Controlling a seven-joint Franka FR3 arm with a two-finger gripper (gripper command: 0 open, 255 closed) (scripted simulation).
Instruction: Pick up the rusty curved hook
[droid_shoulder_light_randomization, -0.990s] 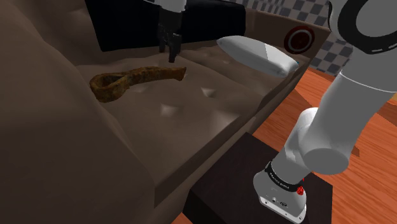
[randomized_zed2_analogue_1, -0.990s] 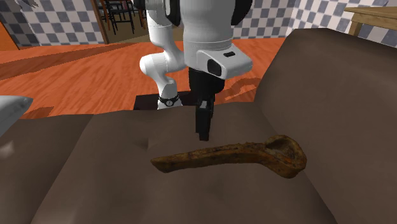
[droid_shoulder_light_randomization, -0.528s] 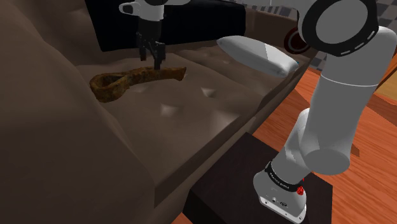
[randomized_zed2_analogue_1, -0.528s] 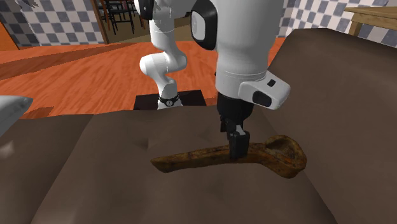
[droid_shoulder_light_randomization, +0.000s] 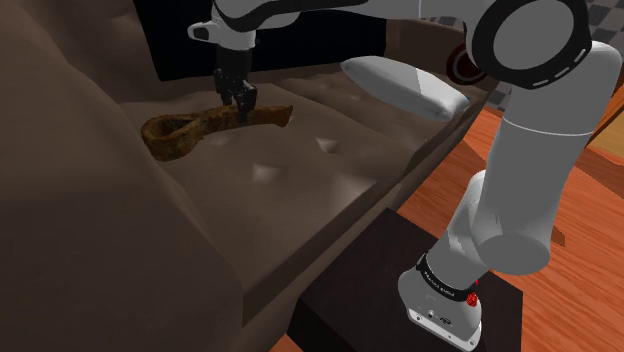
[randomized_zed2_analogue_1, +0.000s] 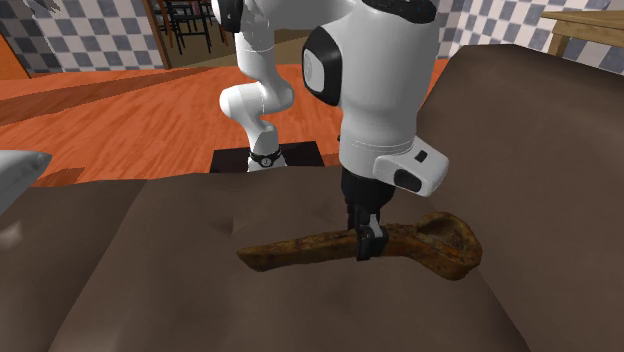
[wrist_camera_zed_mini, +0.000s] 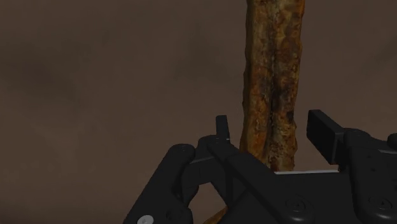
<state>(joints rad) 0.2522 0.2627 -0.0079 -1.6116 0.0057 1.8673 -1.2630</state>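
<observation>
Wrist view showed the pincer (wrist_camera_zed_mini: 272, 133) spread wide, astride the shank of the rusty curved hook (wrist_camera_zed_mini: 272, 70) without touching it; the hook lay flat on the brown sofa seat (wrist_camera_zed_mini: 95, 95).

No readable text, numbers or brands. Small mark on arm base (droid_shoulder_light_randomization: 438, 318): too small to read. Round red-white emblem (droid_shoulder_light_randomization: 469, 62) past sofa end: no legible lettering.

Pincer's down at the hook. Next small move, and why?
Probably close the pincer: its fingers stand apart either side of the rusty hook at its straight shank, not touching it, low over the brown cushion.
</observation>
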